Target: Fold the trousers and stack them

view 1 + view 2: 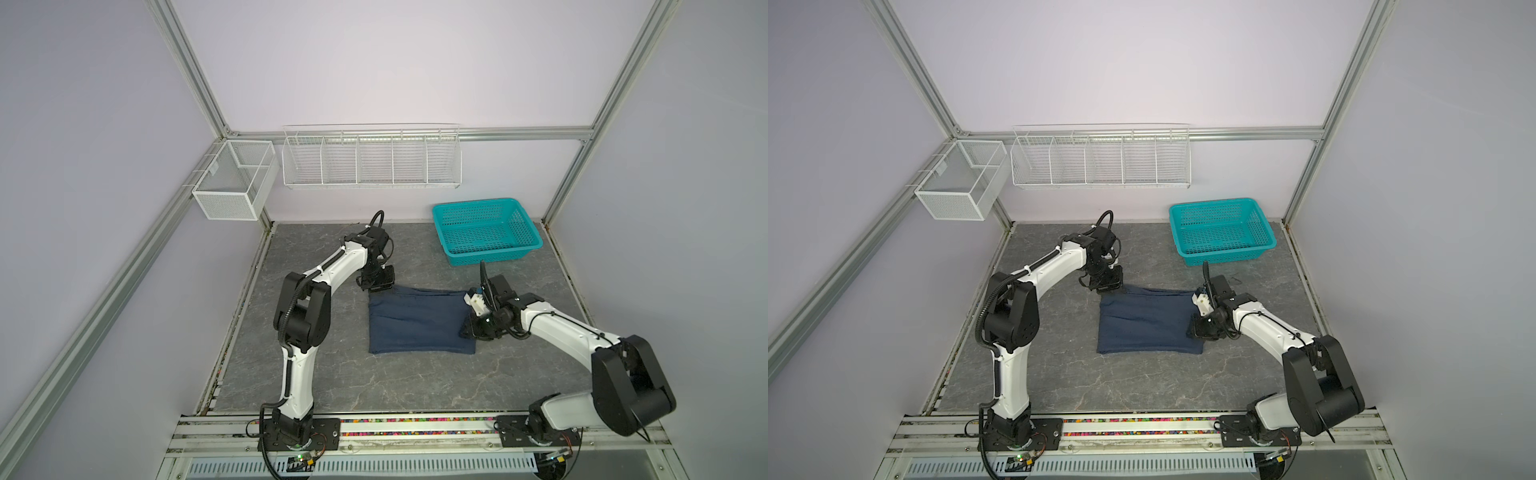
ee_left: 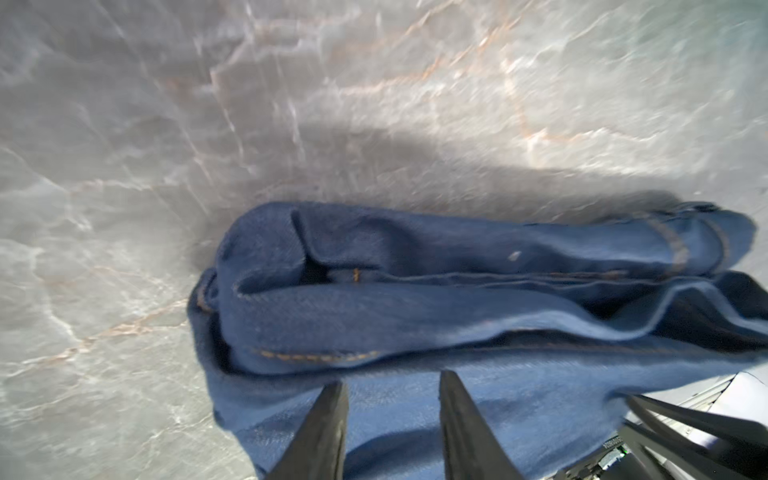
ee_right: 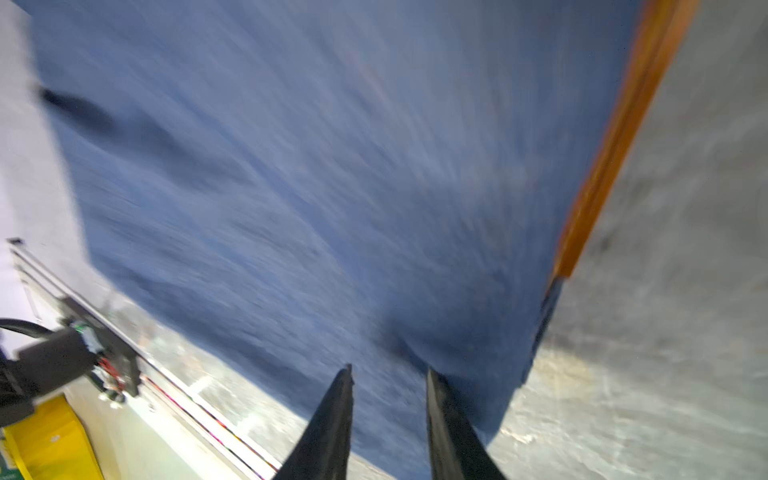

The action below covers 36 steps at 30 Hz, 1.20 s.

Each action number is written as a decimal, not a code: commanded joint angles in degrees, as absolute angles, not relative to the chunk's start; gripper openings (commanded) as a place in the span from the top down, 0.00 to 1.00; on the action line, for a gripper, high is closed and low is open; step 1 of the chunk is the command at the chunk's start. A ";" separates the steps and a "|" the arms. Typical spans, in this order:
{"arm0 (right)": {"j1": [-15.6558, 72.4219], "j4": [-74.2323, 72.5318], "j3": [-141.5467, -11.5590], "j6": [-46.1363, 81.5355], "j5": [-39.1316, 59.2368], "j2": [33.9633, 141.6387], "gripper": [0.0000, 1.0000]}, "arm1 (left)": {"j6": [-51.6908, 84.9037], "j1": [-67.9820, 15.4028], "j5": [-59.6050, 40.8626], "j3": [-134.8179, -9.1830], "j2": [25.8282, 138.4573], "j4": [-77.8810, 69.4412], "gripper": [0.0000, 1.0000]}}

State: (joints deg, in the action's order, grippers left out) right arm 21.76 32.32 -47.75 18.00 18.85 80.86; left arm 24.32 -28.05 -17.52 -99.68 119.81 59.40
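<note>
The trousers [image 1: 419, 322] [image 1: 1148, 326] lie folded into a dark navy rectangle in the middle of the grey table. My left gripper [image 1: 376, 286] [image 1: 1108, 286] is at their far left corner. In the left wrist view it [image 2: 392, 378] is open, its fingers apart just over the bunched denim layers [image 2: 457, 307] with orange stitching. My right gripper [image 1: 467, 330] [image 1: 1196, 328] is at the right edge of the trousers. The right wrist view is blurred; there that gripper [image 3: 388, 368] is open above the cloth [image 3: 311, 187], nothing pinched. An orange strip [image 3: 623, 124] runs along one cloth edge.
A teal perforated basket [image 1: 473, 202] [image 1: 1212, 202] stands at the back right of the table. A white wire rack [image 1: 370, 158] hangs on the back wall and a white mesh box [image 1: 232, 178] on the left wall. Aluminium frame posts line the table edges.
</note>
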 commanded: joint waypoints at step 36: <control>16.03 22.99 -63.66 10.22 17.93 97.64 0.43 | 13.40 -24.17 -8.71 -107.61 121.93 63.75 0.59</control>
State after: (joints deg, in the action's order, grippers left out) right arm 15.84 21.80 -64.20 11.86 14.94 102.24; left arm 17.08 -24.69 -10.09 -109.32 127.72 61.80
